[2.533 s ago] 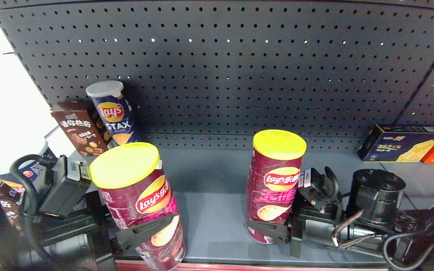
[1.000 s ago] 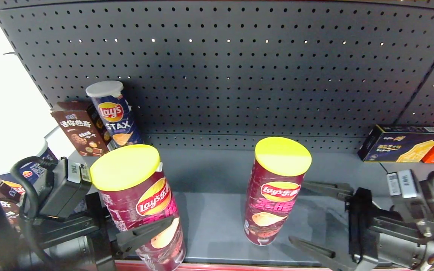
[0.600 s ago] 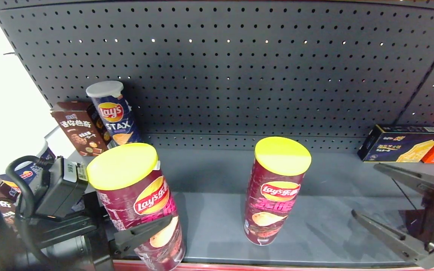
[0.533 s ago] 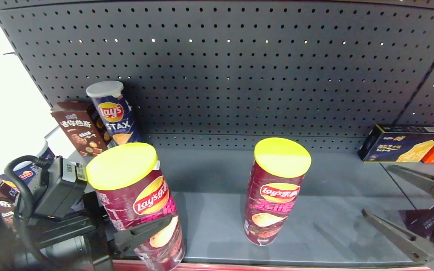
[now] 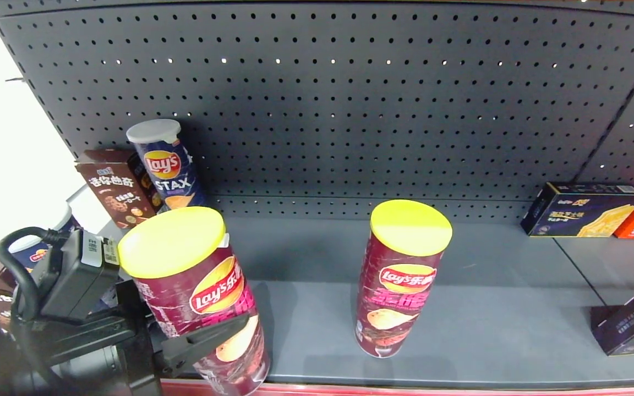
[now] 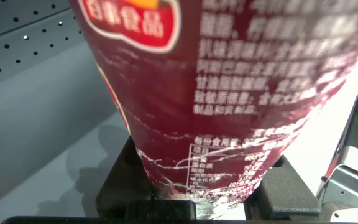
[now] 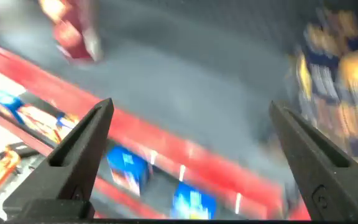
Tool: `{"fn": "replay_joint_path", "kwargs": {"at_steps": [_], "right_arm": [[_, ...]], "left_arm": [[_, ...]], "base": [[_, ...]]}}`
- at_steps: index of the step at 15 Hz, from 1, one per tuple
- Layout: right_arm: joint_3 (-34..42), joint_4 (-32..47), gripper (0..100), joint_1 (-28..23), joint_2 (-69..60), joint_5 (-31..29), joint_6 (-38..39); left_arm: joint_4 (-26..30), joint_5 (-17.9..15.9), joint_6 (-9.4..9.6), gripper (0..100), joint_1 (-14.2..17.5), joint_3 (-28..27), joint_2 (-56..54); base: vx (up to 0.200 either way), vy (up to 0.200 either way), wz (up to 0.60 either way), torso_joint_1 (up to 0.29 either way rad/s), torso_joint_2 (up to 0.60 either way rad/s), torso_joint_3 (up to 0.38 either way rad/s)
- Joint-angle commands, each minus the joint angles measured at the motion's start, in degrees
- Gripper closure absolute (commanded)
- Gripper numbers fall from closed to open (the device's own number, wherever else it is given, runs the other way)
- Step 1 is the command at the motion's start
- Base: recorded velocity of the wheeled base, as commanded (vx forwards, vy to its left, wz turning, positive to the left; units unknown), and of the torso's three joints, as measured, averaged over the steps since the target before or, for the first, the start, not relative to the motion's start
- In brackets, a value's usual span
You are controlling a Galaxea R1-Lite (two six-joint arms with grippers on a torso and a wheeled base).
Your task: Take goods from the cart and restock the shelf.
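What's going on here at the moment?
The left gripper is shut on a maroon chip can with a yellow lid, holding it at the front left edge of the shelf. A matching can stands upright by itself at mid-shelf, with nothing gripping it. The right gripper is open and empty, facing the shelf's front edge.

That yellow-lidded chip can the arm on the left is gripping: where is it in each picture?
Head view: chip can lower left, in the left gripper, at the front edge.
Left wrist view: its dark-red side, close up.
Right wrist view: a blurred dark-red shape, maybe a can; which, unclear.
Shared landmark: grey shelf board.
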Motion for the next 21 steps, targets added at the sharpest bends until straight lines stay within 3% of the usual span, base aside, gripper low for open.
{"fn": "replay_joint_path", "kwargs": {"at_steps": [1, 4, 9, 12, 15, 21], "right_arm": [[3.4, 4.3, 0, 0.0, -13.1, -3.1, 2.2], [6.4, 4.6, 0, 1.4, -16.3, -0.9, 5.8], [6.0, 6.0, 0, 1.5, -16.3, 0.5, 4.8], [5.6, 7.8, 0, 1.2, -16.3, -9.1, 7.2], [6.4, 8.1, 0, 5.5, -16.3, -6.4, 8.3], [6.4, 8.1, 0, 5.4, -16.3, -6.4, 8.4]], "left_arm": [[0.0, -0.1, 0.02, 100, -0.1, 0.2, -0.1], [0.0, -0.1, 0.02, 100, 0.0, 1.4, -1.0], [0.0, 0.0, 0.02, 100, 0.1, 1.1, -1.4], [-0.1, -0.1, 0.02, 100, 0.0, -0.4, -1.4], [-0.1, -0.1, 0.02, 100, -0.1, 0.0, -1.4], [-0.3, -0.1, 0.20, 100, -0.7, -1.3, -1.4]], "base": [[0.000, 0.000, 0.00, 0.000, 0.00, 0.000], [0.000, 0.000, 0.00, 0.000, 0.00, 0.000], [0.000, 0.000, 0.00, 0.000, 0.00, 0.000], [0.000, 0.000, 0.00, 0.000, 0.00, 0.000], [0.000, 0.000, 0.00, 0.000, 0.00, 0.000], [0.000, 0.000, 0.00, 0.000, 0.00, 0.000]]}}
